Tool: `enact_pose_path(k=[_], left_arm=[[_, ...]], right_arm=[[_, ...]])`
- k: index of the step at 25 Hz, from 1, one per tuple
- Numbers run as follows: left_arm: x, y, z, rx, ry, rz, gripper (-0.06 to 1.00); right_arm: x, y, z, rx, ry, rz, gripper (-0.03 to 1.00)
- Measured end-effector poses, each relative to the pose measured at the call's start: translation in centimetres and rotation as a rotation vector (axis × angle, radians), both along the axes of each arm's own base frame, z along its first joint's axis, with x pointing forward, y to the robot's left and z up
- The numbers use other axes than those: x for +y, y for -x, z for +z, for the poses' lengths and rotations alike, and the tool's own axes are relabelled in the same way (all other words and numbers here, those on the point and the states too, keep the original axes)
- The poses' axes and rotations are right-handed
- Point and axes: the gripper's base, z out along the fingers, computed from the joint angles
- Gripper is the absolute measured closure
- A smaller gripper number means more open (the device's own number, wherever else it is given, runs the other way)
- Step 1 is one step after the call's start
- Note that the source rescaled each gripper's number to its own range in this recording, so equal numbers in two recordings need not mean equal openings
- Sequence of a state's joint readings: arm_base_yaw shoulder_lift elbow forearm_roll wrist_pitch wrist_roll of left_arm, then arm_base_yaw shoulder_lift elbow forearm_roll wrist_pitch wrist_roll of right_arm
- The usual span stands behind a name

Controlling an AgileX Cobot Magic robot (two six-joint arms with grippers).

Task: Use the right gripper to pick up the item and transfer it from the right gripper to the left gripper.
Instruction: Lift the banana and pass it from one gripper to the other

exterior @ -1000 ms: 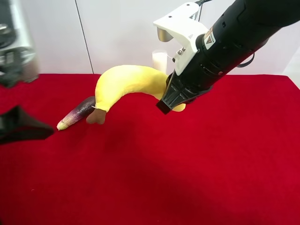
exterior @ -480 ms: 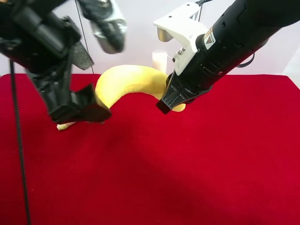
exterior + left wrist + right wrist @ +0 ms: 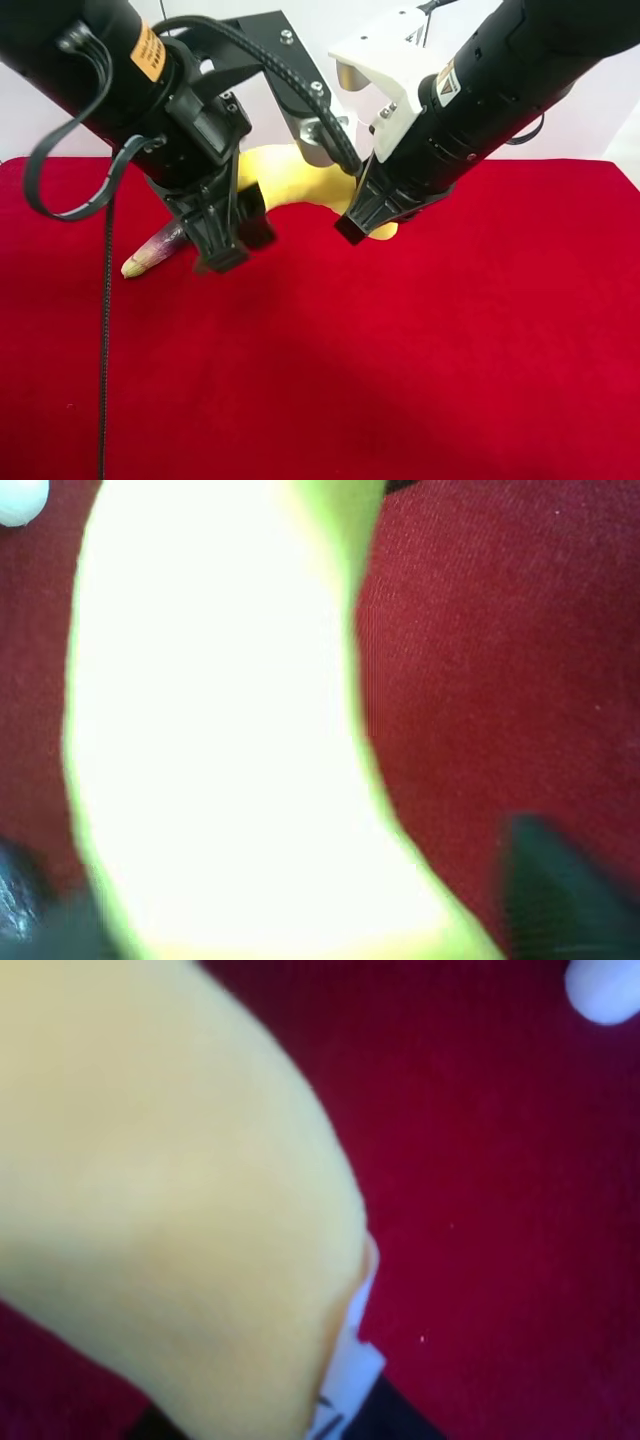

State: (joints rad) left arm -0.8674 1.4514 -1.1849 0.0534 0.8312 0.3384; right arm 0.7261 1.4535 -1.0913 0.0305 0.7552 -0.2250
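yellow banana (image 3: 285,185) clamped in right gripper (image 3: 362,222), left gripper (image 3: 238,245) angled down, jaws apart

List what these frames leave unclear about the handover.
Jaws of the left gripper: plush banana fills the overexposed left wrist view; closure unclear.
Banana's stem end: behind the left gripper, exterior high view.
Far jaw of the right gripper: behind the banana, exterior high view.
One end of the eggplant: behind the left gripper too.

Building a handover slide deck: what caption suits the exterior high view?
Right gripper holds the plush banana above the red cloth; left gripper poised at its other end.
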Motion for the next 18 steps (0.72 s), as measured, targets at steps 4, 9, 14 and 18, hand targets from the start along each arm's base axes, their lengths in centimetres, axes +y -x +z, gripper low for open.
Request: enact_pose_path(k=[4, 9, 14, 18], left_arm=[[-0.1, -0.1, 0.1, -0.018, 0.007, -0.003, 0.94], [-0.1, -0.1, 0.1, -0.019, 0.008, -0.003, 0.94], [-0.1, -0.1, 0.1, -0.021, 0.010, -0.003, 0.94], [-0.1, -0.1, 0.1, -0.021, 0.010, -0.003, 0.94]], right_arm=[[-0.1, 0.1, -0.1, 0.012, 0.010, 0.000, 0.97], [-0.2, 0.2, -0.2, 0.032, 0.021, -0.008, 0.41], [-0.4, 0.4, -0.3, 0.058, 0.040, -0.023, 0.00], [-1.2, 0.9, 0.4, 0.051, 0.078, -0.022, -0.03]])
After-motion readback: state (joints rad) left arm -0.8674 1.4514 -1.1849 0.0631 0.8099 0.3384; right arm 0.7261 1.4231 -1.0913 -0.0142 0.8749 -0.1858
